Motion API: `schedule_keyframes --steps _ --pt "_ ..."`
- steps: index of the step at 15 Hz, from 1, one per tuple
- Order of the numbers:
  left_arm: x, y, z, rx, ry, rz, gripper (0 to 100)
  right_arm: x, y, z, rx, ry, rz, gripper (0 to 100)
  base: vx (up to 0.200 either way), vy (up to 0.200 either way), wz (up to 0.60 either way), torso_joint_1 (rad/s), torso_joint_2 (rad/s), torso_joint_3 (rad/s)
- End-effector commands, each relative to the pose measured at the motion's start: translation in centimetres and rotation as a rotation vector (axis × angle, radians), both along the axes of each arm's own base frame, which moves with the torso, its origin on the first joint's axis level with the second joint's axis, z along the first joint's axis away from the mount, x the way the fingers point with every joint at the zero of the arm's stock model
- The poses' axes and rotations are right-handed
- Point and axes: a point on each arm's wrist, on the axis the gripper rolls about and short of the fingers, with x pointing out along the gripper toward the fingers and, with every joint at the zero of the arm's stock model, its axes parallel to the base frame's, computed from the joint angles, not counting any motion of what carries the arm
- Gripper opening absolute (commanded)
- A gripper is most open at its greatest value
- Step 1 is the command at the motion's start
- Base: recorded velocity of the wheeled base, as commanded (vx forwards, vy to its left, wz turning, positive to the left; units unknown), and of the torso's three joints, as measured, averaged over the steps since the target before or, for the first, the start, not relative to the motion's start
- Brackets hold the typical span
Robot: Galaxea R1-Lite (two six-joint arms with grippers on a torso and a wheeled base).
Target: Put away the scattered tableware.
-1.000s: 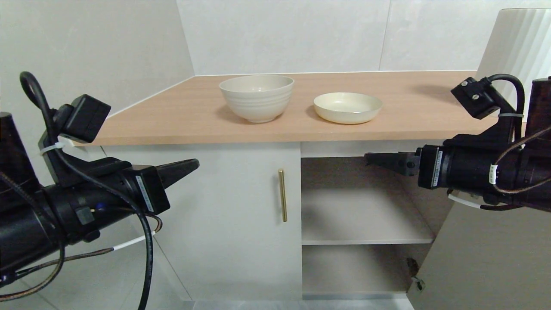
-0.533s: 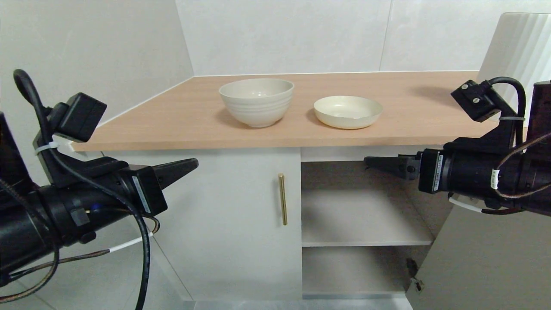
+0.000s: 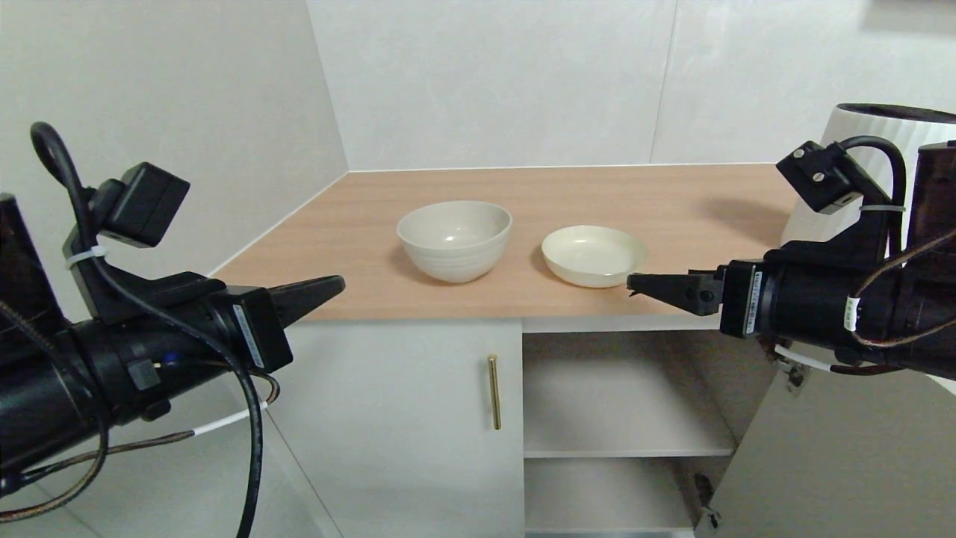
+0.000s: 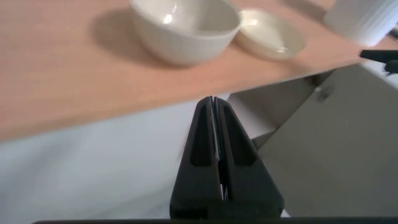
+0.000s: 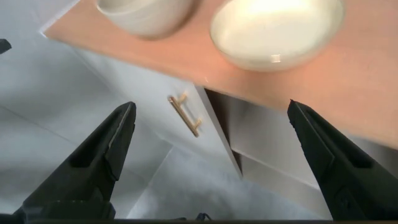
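Our left gripper point(image 3: 336, 283) sits with its jaws pressed together, off the left front corner of the counter point(image 3: 351, 239) and about level with its edge. On the counter, the bowl point(image 3: 454, 239) stands upright near the front edge, and the dish point(image 3: 594, 254) lies just to its right, not touching it. Our right gripper point(image 3: 635, 282), jaws spread wide, hangs at the counter's front edge, just short of the dish's near rim.

We judge the dish to be the piece to pick up. To take it well, we should set one finger inside the rim and one against the outer wall. We should pinch only the near side and lift before drawing back, so the dish does not slide toward the bowl. The shelf point(image 3: 627, 418) under the counter stands open. We should carry the dish in level and keep off the door point(image 3: 821, 456) swung out below the counter's right end.
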Motion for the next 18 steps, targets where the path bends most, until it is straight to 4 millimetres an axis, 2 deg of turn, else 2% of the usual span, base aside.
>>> schedule_keyframes --steps 1,6,7,9,10,12,13,17,18 --pt "0.1 0.0 -0.1 0.002 0.004 0.000 0 0.1 0.1 0.0 0.000 0.000 0.001 100 0.000 0.000 0.00 0.144 -0.47 -0.330" --pt "0.7 -0.3 -0.1 0.003 0.009 -0.003 0 0.7 0.5 0.8 0.014 -0.022 -0.002 100 0.000 0.000 0.00 0.155 -0.45 -0.302" --pt "0.9 -0.5 0.7 -0.010 -0.011 -0.035 0 1.2 0.3 0.8 0.020 -0.027 -0.011 100 0.000 0.000 0.00 0.071 -0.19 -0.119" --pt "1.3 -0.7 1.6 -0.022 -0.023 -0.071 0 3.7 0.5 1.5 0.036 -0.057 -0.045 100 0.000 0.000 0.00 0.034 -0.09 -0.061" --pt "2.3 -1.0 2.6 -0.012 0.004 -0.066 0 6.0 1.3 1.1 0.020 -0.034 -0.075 100 0.000 0.000 0.00 0.000 0.00 0.000" --pt "3.7 -1.3 3.1 0.010 0.061 -0.055 0 7.3 1.5 -0.9 -0.047 0.065 -0.124 100 0.000 0.000 0.00 0.000 0.00 0.000" --pt "4.1 -1.4 3.3 0.014 0.072 -0.053 0 7.6 1.5 -0.9 -0.056 0.069 -0.142 100 0.000 0.000 0.00 0.000 0.00 0.000" --pt "8.9 -2.1 3.3 0.045 0.275 0.029 0 7.4 1.0 -0.1 -0.081 0.039 -0.287 100 0.000 0.000 0.00 0.000 0.00 0.000" --pt "9.4 -2.3 3.4 0.037 0.298 0.047 0 7.3 1.0 -0.1 -0.082 0.038 -0.290 100 0.000 0.000 0.00 0.000 0.00 0.000"
